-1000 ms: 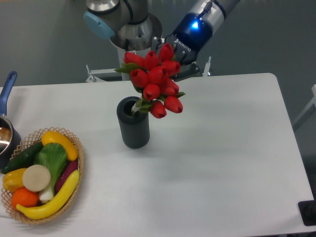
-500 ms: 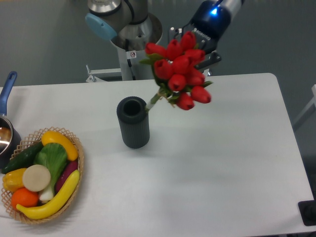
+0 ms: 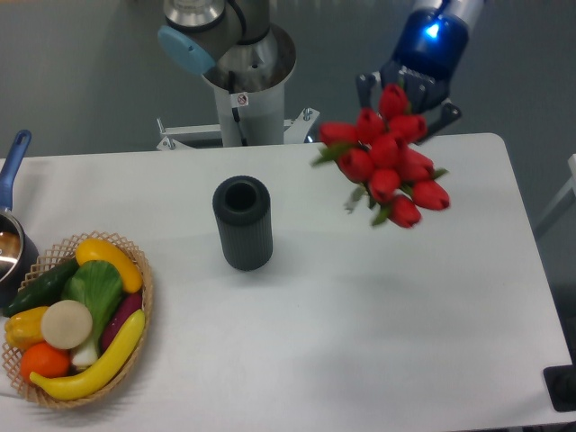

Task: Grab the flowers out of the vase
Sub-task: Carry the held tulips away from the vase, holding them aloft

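White tabletop (image 3: 378, 324) under me, smooth and matte, a grey wall behind. I'm up at the far right edge, my gripper (image 3: 409, 97) mostly hidden behind the bunch, blue light glowing on my wrist. My jaws are closed on the flowers (image 3: 385, 162), though the buds cover the exact grip. Red tulip buds, glossy and tight, packed in a rounded cluster with green leaves poking out at the left and lower edges. The bunch hangs in the air over the table's right half, well apart from the vase (image 3: 243, 222). Its long axis is hard to read; a pale bit of stem shows at the lower left of the cluster, pointing down towards the table. That vase stands upright near the table's middle, a dark cylinder with fine vertical ribs, its round mouth open. Off at the near left, a wicker basket (image 3: 142, 306) holds plastic-looking fruit and vegetables, a yellow banana (image 3: 94, 364) along its front.
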Action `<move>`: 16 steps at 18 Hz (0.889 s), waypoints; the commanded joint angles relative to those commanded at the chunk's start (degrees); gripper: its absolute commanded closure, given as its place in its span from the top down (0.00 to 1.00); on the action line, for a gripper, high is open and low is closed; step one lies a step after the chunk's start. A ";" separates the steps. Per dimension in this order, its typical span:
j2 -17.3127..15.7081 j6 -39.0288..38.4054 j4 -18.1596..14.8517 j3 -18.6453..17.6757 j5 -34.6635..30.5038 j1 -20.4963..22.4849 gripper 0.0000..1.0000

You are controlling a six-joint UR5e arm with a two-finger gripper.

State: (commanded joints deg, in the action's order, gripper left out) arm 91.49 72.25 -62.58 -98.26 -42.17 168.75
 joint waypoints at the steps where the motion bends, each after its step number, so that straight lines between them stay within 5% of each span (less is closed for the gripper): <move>1: 0.09 0.00 0.09 0.09 -2.37 -0.09 0.15; 11: 6.94 0.00 0.17 4.39 -16.44 -0.17 0.13; 16: 11.42 0.00 -0.09 9.66 -21.89 -2.54 0.13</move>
State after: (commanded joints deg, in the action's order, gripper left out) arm 102.91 72.25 -62.67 -88.60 -64.06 166.21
